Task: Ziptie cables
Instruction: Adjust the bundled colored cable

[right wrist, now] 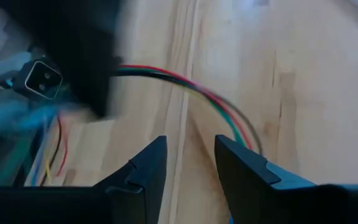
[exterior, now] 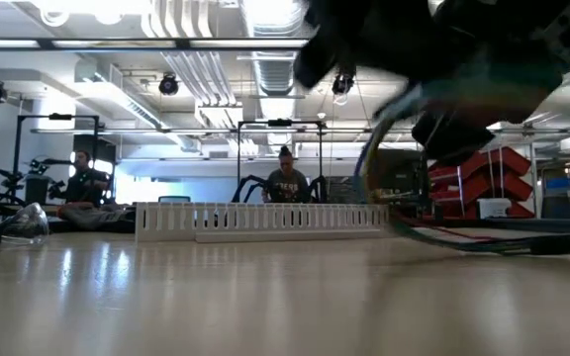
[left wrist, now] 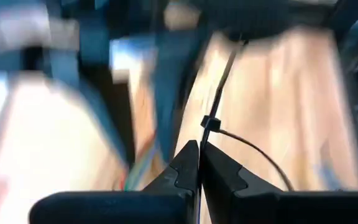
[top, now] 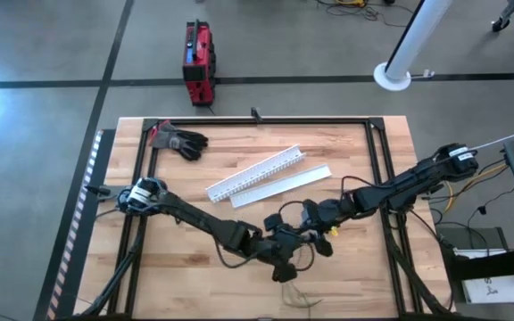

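Observation:
The cables (right wrist: 191, 87), a bunch of thin red, green and dark wires, lie curved on the wooden table near its front middle (top: 284, 217). My left gripper (left wrist: 199, 158) is shut on a thin black zip tie (left wrist: 219, 87) that runs away from its fingertips, with a small square head (left wrist: 210, 122) and a thin strand curving off from it. My right gripper (right wrist: 188, 158) stands open just above the table, close to the wires, with nothing between its fingers. In the high view both grippers meet over the wires (top: 297, 241). My left gripper pinches the zip tie's thin strap (left wrist: 199, 148) between its two fingertips, a short way below the square head. The strap runs straight on from the fingertips, along the fingers. It looks drawn straight, not slack.
A white slotted channel (top: 257, 174) and its flat lid (top: 284, 185) lie slantwise behind the grippers. A black glove (top: 181, 141) lies at the far left corner. A red case (top: 199, 62) stands on the floor beyond the table. People sit in the room behind (exterior: 287, 183).

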Controlling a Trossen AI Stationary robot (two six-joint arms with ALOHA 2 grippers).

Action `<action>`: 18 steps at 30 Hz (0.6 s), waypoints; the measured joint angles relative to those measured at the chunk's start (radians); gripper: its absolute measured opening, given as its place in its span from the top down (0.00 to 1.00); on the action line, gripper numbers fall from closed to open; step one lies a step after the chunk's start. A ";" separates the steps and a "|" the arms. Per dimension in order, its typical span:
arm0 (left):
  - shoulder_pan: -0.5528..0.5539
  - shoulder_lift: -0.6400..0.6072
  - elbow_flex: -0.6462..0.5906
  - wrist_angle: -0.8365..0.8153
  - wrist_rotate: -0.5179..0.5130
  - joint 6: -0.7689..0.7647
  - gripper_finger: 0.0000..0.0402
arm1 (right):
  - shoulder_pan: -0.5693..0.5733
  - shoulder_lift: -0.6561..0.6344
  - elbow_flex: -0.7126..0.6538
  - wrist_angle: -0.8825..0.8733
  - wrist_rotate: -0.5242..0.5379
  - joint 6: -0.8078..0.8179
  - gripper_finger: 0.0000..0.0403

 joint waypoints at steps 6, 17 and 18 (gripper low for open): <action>-0.014 0.001 -0.158 0.057 0.059 -0.078 1.00 | 0.059 0.061 -0.010 -0.011 0.180 0.049 0.72; -0.048 -0.013 -0.225 -0.021 0.115 -0.114 1.00 | 0.060 0.165 0.001 -0.184 0.164 0.142 0.83; -0.048 -0.016 -0.225 -0.027 0.114 -0.114 1.00 | 0.056 0.156 0.008 -0.232 0.191 0.143 0.84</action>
